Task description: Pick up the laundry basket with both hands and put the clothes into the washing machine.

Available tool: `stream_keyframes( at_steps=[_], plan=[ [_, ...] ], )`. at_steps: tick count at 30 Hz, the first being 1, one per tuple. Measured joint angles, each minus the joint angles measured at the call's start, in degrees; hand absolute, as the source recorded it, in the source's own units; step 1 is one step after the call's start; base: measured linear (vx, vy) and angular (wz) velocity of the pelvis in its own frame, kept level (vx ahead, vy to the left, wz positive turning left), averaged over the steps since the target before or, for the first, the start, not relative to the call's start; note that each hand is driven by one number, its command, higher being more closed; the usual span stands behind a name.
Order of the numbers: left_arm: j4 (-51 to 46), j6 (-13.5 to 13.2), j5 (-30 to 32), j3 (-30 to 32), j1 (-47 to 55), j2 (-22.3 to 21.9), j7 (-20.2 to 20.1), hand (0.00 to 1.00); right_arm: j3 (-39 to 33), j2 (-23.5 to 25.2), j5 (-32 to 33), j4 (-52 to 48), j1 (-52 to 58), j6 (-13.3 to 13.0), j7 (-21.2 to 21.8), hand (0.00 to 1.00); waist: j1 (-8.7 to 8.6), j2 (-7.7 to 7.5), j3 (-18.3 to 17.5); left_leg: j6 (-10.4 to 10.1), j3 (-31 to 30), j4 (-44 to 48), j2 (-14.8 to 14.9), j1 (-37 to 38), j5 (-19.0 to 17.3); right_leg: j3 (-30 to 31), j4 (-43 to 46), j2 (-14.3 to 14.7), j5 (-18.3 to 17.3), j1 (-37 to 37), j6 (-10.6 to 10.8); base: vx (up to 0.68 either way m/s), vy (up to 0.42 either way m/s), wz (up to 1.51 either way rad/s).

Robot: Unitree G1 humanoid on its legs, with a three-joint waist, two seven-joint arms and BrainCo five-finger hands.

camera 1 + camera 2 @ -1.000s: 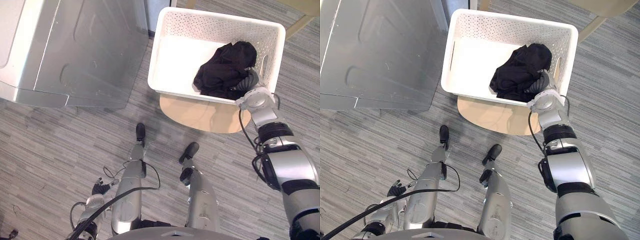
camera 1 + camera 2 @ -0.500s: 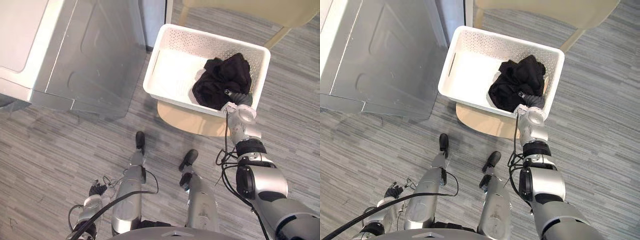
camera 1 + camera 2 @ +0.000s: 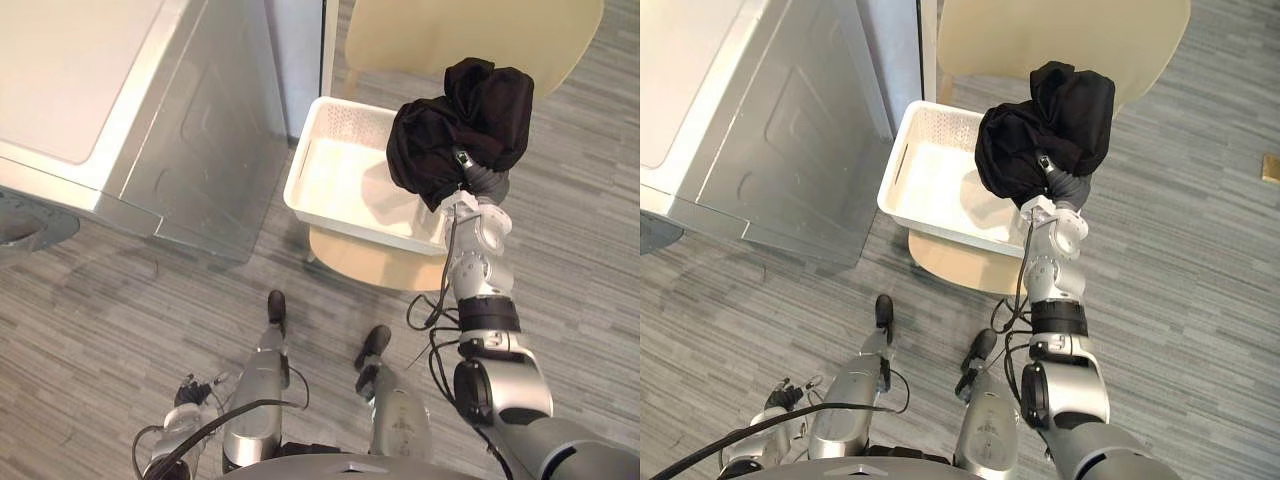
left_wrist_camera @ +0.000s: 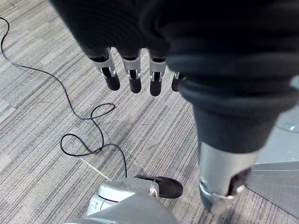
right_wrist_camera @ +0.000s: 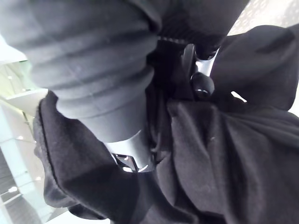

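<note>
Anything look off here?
No. The right hand holds the black clothes bunched in the air above the white basket, which sits on the stool. The left hand hangs open beside the left leg, idle.

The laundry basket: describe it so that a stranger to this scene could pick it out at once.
Find the big silver-grey washing machine on the robot's left. Just to its right a pale wooden stand carries the laundry basket, with the right hand holding black clothes above it. It is the one white, box-shaped thing with perforated walls.
</note>
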Motion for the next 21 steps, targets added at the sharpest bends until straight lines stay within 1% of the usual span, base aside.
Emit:
stream_keyframes(
  at_steps=[1, 3, 4, 5, 6, 7, 8, 10, 13, 14, 15, 17, 18, 19, 20, 21],
  plan=[
    [-0.26, 0.09, 0.28, -0.01, 0.2, -0.05, 0.0, 0.0, 0.04, 0.46, -0.01, -1.03, 1.03, -0.11, 0.07, 1.0, -0.12, -0.04, -0.4, -0.02, -0.01, 0.0, -0.03, 0.5, -0.2, -0.11, -0.31, 0.01, 0.06, 0.66, 0.06, 0.11, -0.046, 0.07],
    [-5.16, 0.32, 0.34, -0.33, 2.33, -0.58, -0.03, 0.0, 0.17, 2.56, -0.04, -5.2, 5.52, -0.18, 0.15, 1.0, -0.84, -0.46, -3.67, -0.01, -0.16, 0.0, -0.2, 1.88, -0.87, -0.66, -1.66, 0.13, 0.18, 2.83, 0.2, 0.12, -0.034, 0.07],
    [-6.99, 0.38, 0.33, -0.51, 2.74, -0.75, -0.03, 0.0, 0.18, 2.96, -0.05, -6.12, 6.42, -0.19, 0.2, 1.0, -0.86, -0.55, -4.33, -0.05, -0.14, 0.01, -0.23, 2.42, -0.92, -0.64, -2.04, 0.15, 0.2, 3.46, 0.24, 0.13, -0.034, 0.04],
    [-10.89, 0.39, 0.31, -1.46, 3.33, -0.93, -0.06, 0.0, 0.21, 3.54, -0.05, -8.02, 7.94, -0.27, 0.25, 1.0, -1.06, -0.7, -5.53, 0.05, -0.1, 0.02, -0.23, 3.36, -1.08, -0.7, -2.76, 0.23, 0.24, 4.72, 0.33, 0.1, -0.026, -0.01],
    [-12.81, 0.41, 0.28, -2.07, 3.45, -0.95, -0.08, 0.0, 0.21, 3.67, -0.05, -8.89, 8.69, -0.3, 0.25, 1.0, -1.11, -0.75, -6.49, 0.01, -0.09, 0.04, -0.2, 3.48, -1.2, -0.75, -3.06, 0.27, 0.26, 4.94, 0.36, 0.11, -0.031, -0.01],
    [-17.3, 0.38, 0.28, -3.14, 3.6, -0.96, -0.09, 0.0, 0.36, 3.69, -0.05, -9.84, 9.35, -0.42, 0.32, 1.0, -1.41, -0.88, -7.86, -0.08, 0.0, 0.31, -0.11, 3.97, -1.32, -0.75, -3.73, 0.48, 0.37, 5.74, 0.45, 0.1, -0.043, -0.01],
    [-21.63, 0.2, 0.26, -4.07, 3.3, -0.93, -0.08, 0.0, 0.4, 3.7, -0.05, -10.19, 9.36, -0.45, 0.34, 1.0, -1.96, -0.95, -8.25, -0.26, 0.07, 0.31, -0.03, 5.21, -1.6, -0.76, -4.35, 0.91, 0.42, 7.15, 0.49, 0.09, -0.043, -0.04],
    [-29.47, -0.05, 0.25, -4.68, 3.01, -1.45, -0.05, 0.0, 1.09, 4.03, -0.1, -12.79, 11.05, -0.54, 0.45, 1.0, -2.66, -1.01, -10.14, -0.23, 0.47, 0.31, -0.06, 6.32, -2.16, -0.61, -5.32, 1.17, 0.47, 8.36, 0.56, 0.05, -0.019, -0.08],
    [-37.81, -0.34, 0.32, -5.52, 2.05, -1.56, 0.08, 0.0, 1.76, 5.43, -0.08, -15.66, 13.33, -0.64, 1.14, 1.0, -3.48, -0.97, -12.44, -0.31, 1.7, 0.32, 0.01, 7.72, -2.67, 0.4, -6.27, 1.5, 0.8, 9.42, 0.75, 0.06, -0.012, -0.19],
    [-41.04, -0.64, 0.32, -5.63, 1.0, -1.5, 0.14, 0.0, 2.72, 5.46, -0.08, -16.42, 13.76, -0.64, 1.45, 1.0, -4.13, -0.89, -12.61, -0.28, 2.14, 0.32, -0.06, 8.99, -2.91, 0.77, -6.81, 1.51, 0.94, 10.62, 0.8, 0.04, -0.009, -0.22],
    [-43.43, -0.89, 0.32, -5.96, -0.51, -1.46, 0.21, 0.0, 3.37, 5.46, -0.08, -16.64, 14.11, -0.63, 1.88, 1.0, -4.6, -0.95, -13.74, -0.38, 2.88, 0.32, -0.02, 9.49, -3.14, 1.4, -7.18, 1.61, 1.12, 10.8, 0.76, 0.03, -0.003, -0.24],
    [-45.59, -1.42, 0.29, -6.59, -3.49, -1.48, 0.35, 0.0, 4.42, 5.51, -0.07, -17.63, 14.18, -0.49, 2.39, 1.0, -4.8, -0.85, -14.99, -0.44, 3.93, 0.33, 0.08, 10.19, -3.43, 2.39, -8.24, 1.89, 1.85, 11.24, 0.7, 0.03, 0.003, -0.29],
    [-47.06, -1.58, 0.29, -7.29, -5.51, -1.41, 0.53, 0.0, 5.27, 5.56, -0.08, -19.41, 14.26, -0.43, 2.53, 1.0, -5.4, -0.76, -15.05, -0.46, 4.43, 0.32, 0.11, 11.05, -3.59, 2.78, -9.11, 2.03, 2.34, 12.12, 0.74, 0.03, -0.001, -0.24],
    [-47.61, -1.95, 0.29, -7.72, -6.5, -1.39, 0.89, 0.0, 5.56, 5.58, -0.08, -20.37, 14.4, -0.43, 2.64, 1.0, -5.57, -0.73, -15.22, -0.41, 4.68, 0.32, 0.13, 11.36, -3.7, 3.05, -9.48, 2.12, 2.53, 12.45, 0.71, 0.01, 0.003, -0.27],
    [-49.11, -2.47, 0.29, -8.68, -8.52, -1.4, 1.38, 0.0, 6.79, 5.59, -0.05, -22.55, 14.95, -0.43, 2.95, 1.0, -5.87, -0.77, -16.42, -0.44, 5.57, 0.31, 0.18, 11.59, -3.95, 3.88, -10.37, 2.32, 3.11, 12.46, 0.58, 0.0, 0.006, -0.29],
    [-49.83, -2.9, 0.29, -9.07, -9.63, -1.4, 1.48, 0.0, 7.52, 5.6, -0.07, -23.6, 15.22, -0.44, 3.59, 1.0, -6.19, -0.74, -16.83, -0.43, 6.22, 0.31, 0.21, 11.98, -4.08, 4.24, -10.68, 2.37, 3.36, 12.59, 0.57, 0.01, 0.004, -0.33]
  ],
)
